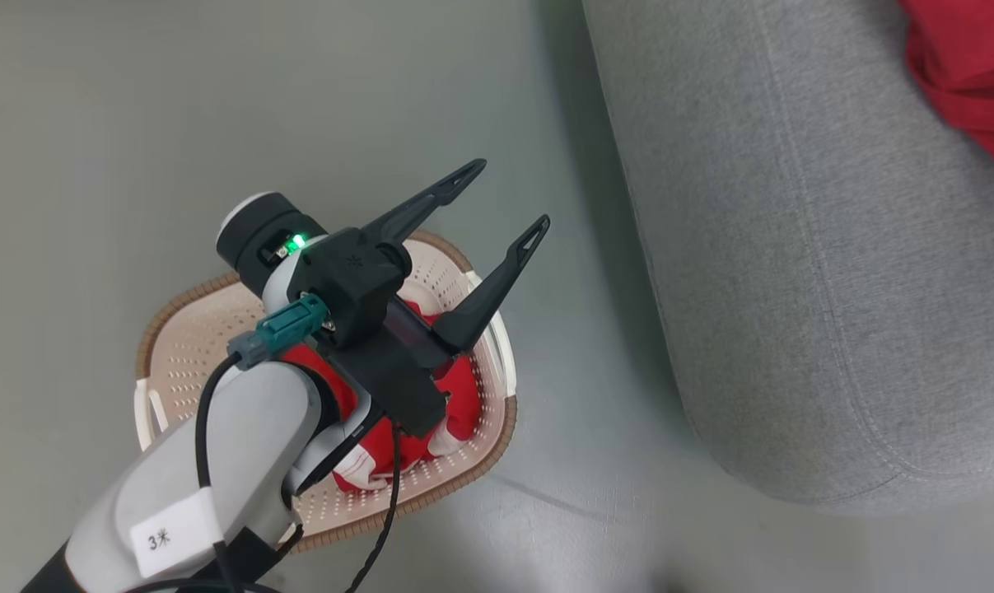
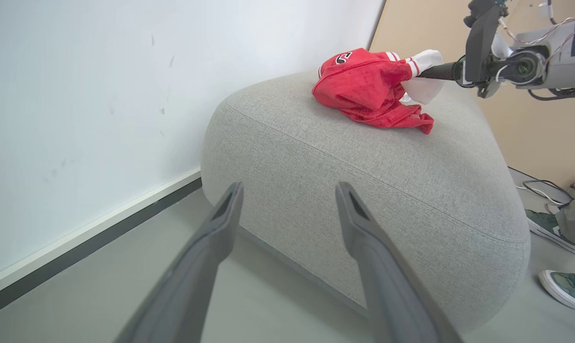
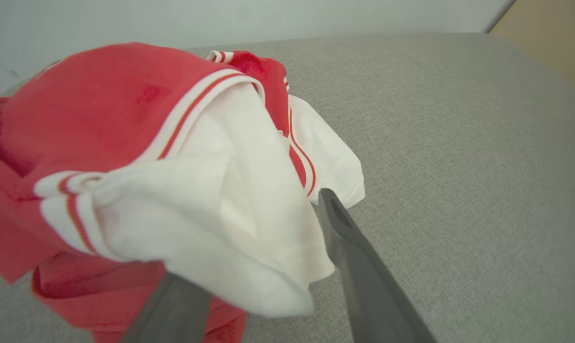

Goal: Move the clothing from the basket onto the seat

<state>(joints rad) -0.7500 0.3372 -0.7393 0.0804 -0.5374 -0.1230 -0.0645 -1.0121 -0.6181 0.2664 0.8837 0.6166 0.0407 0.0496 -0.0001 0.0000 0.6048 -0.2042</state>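
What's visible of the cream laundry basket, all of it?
The cream perforated plastic laundry basket has a brown woven-look rim and white side handles. It stands upright on the grey floor, apart from the grey fabric sofa. Red-and-white clothing lies inside. The left end effector, open, hangs above it, and that arm hides its middle.

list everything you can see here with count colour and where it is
sofa: one, grey, right of the basket on the floor
basket: one, cream with brown rim, on the floor under the left gripper
shirt: one, red with white sleeves, on the sofa top
clothing: count unclear, red and white, in the basket
floor: one, grey-green, under everything
wall: one, white, beside the sofa
shoes: two, green, a person's, on the floor past the sofa
left gripper: one, dark, open above the basket
right gripper: one, dark, open, at the shirt's white sleeve
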